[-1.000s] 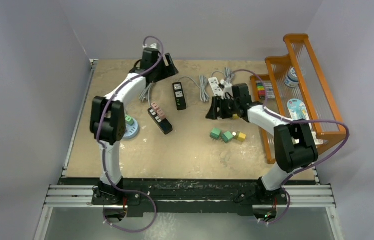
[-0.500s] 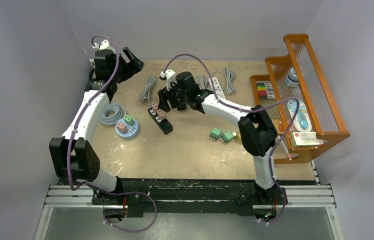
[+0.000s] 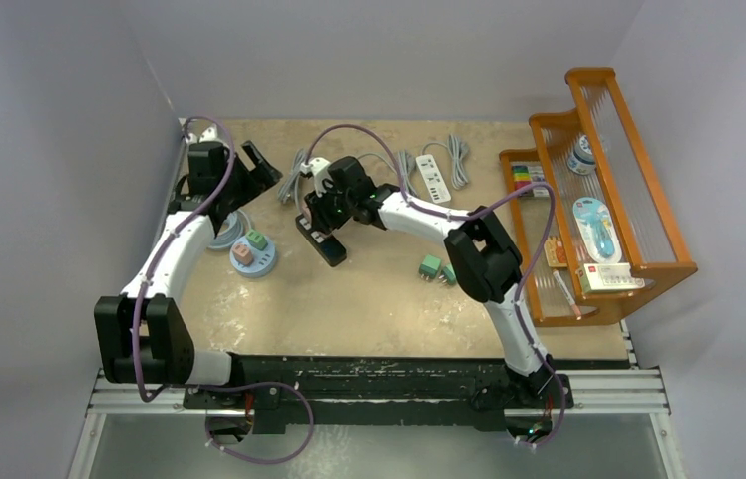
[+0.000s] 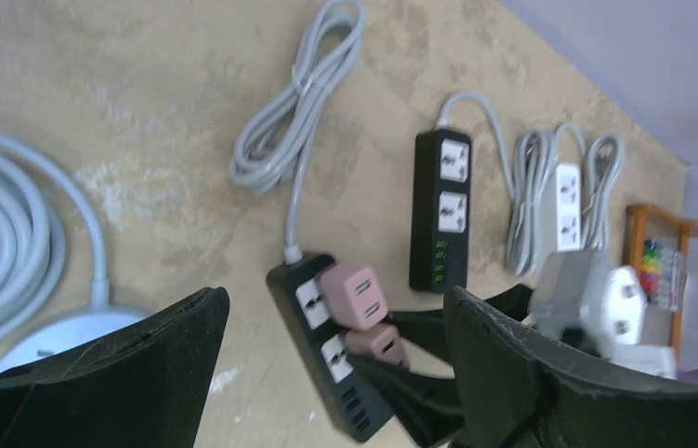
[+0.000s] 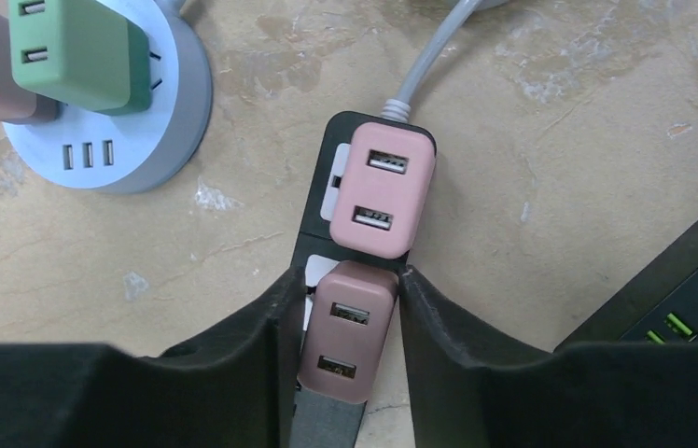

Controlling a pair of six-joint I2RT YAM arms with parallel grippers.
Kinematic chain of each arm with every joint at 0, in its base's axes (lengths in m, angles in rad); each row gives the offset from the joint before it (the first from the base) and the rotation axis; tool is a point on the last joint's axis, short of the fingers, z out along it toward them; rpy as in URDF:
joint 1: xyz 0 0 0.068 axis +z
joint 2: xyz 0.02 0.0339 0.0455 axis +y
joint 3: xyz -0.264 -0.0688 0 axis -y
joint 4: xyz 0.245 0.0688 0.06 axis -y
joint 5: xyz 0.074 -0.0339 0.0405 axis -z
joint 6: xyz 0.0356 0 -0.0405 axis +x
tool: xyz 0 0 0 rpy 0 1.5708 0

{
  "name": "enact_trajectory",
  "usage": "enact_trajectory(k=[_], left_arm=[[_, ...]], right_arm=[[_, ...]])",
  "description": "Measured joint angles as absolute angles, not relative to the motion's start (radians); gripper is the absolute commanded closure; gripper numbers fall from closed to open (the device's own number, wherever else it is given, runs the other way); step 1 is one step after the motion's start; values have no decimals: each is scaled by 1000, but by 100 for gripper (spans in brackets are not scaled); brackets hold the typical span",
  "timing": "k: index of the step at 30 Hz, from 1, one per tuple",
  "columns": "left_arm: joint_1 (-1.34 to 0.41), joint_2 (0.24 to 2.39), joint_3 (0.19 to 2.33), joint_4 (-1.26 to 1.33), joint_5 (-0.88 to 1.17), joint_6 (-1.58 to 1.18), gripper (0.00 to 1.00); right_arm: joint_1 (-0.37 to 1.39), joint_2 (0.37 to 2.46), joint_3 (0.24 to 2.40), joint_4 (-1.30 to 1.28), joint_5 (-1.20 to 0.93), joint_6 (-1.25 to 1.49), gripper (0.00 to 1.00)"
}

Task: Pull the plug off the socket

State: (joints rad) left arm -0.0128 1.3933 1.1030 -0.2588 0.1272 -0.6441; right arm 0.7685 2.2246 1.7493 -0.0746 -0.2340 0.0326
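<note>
A black power strip (image 3: 332, 249) lies left of centre with two pink plugs in it. My right gripper (image 3: 327, 218) is over it. In the right wrist view its fingers (image 5: 271, 327) press both sides of the darker pink plug (image 5: 345, 331), so the gripper (image 5: 347, 278) is shut on it. The plug is still seated in the strip (image 5: 327, 429), next to the lighter pink plug (image 5: 383, 201). My left gripper (image 3: 254, 165) is open and empty, raised near the back left corner. Its view shows the gripper (image 4: 336, 303) above the strip and the darker plug (image 4: 383, 343).
A round blue-grey socket hub (image 3: 261, 264) with a green and a pink plug stands left of the strip. A second black strip (image 4: 440, 210), a white strip (image 3: 434, 178) and coiled grey cables (image 3: 294, 175) lie behind. Green cubes (image 3: 431, 265) and an orange rack (image 3: 638, 200) are to the right.
My right arm swung from the right side across to the black strip and closed around the darker pink plug. My left arm moved to the left and rose.
</note>
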Motion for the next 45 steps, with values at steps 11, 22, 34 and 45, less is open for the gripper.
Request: enact_trajectory(k=[11,22,34,45], left_arm=[[-108,1378,869,-195,164,-720,13],[-234,1379,847,-95,128,-804,12],[-236,1422,839,-33,113,-857,11],[-242,1471,839,58,138,-904,32]], right_arm=[[763,2239,1787,-123,-243,48,100],[675,2199,1736,-91,-314,229,100],[604,2071,1660,59,-424,352,100],[602,2070,1615,126,-503,387,100]])
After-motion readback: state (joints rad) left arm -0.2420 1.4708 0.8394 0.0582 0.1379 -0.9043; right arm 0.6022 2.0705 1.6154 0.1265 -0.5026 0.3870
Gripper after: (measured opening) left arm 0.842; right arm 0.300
